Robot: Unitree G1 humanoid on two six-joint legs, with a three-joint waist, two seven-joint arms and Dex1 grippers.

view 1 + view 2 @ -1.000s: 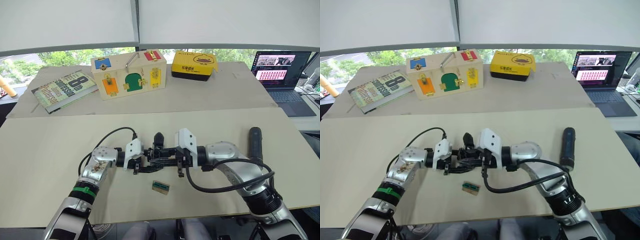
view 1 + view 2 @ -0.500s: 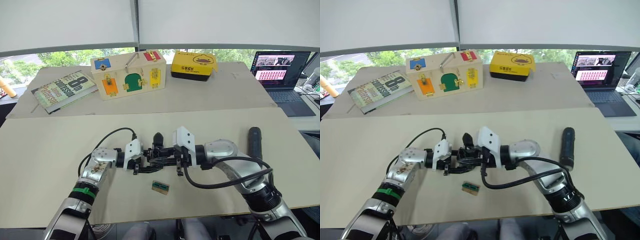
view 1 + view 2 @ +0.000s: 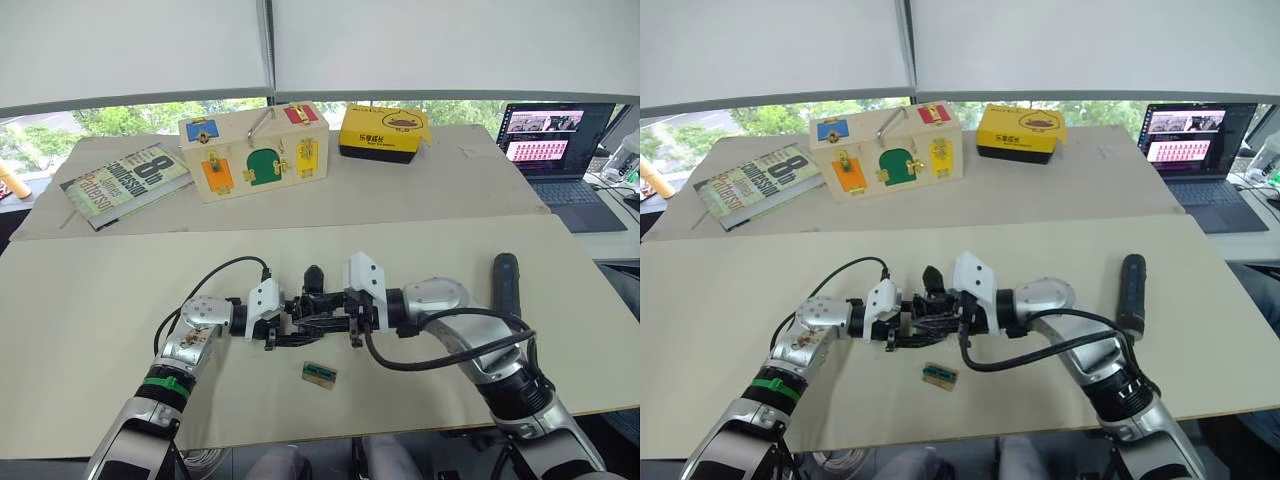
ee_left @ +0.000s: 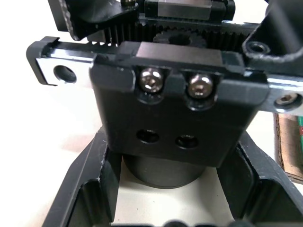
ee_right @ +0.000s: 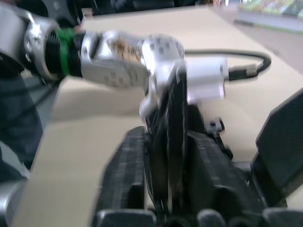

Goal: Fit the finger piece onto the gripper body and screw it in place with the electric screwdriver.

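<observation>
At the middle of the table my two grippers meet tip to tip. My left gripper (image 3: pixel 288 328) is shut on the gripper body (image 4: pixel 170 118), its fingers (image 4: pixel 85 189) around the round base. The body's block shows two screws above two empty holes, under a toothed rail. My right gripper (image 3: pixel 335 320) is opening around the finger piece (image 5: pixel 171 142), a thin black wedge seen edge-on between its ribbed pads (image 5: pixel 128 175), pressed up against the gripper body (image 3: pixel 312 298). The electric screwdriver (image 3: pixel 508 285) lies on the table to the right, untouched.
A small green-brown tray (image 3: pixel 320 373) lies just in front of the grippers. At the back stand a wooden latch box (image 3: pixel 255 148), a yellow box (image 3: pixel 383 131), a book (image 3: pixel 125 180) and a laptop (image 3: pixel 560 140). Black cables loop from both wrists.
My right gripper has edged a little to the left, closer to the left gripper. The left arm, screwdriver and tray have stayed put.
</observation>
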